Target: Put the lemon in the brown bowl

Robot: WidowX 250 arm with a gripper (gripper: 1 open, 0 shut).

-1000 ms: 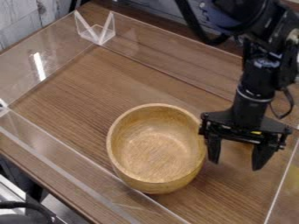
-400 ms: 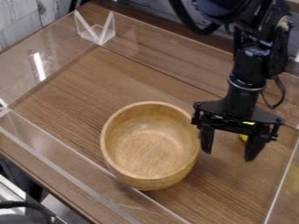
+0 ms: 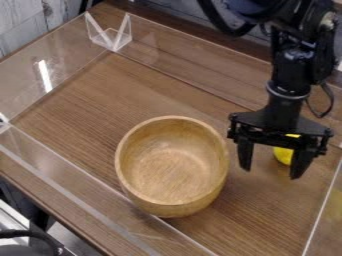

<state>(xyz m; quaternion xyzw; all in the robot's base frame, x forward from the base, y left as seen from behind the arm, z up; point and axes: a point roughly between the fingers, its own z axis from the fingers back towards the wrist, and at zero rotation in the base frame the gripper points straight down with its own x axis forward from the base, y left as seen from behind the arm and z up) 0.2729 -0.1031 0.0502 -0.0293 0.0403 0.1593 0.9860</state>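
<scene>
The brown bowl (image 3: 171,166) is a large light-brown wooden bowl standing upright and empty at the front middle of the wooden table. My gripper (image 3: 277,162) hangs just to its right, pointing down, jaws spread. The lemon (image 3: 283,155) shows as a small yellow patch low between the two black fingers (image 3: 247,158), mostly hidden by them. I cannot tell whether the fingers touch it. The left finger is close to the bowl's right rim.
Clear acrylic walls (image 3: 54,70) border the table on the left and front. A small clear stand (image 3: 110,32) sits at the back left. Black cables (image 3: 241,15) hang behind the arm at the back right.
The bowl has shifted slightly to the left. The gripper has stayed beside its right rim, shifting only a little, and the lemon now shows between the fingers.
</scene>
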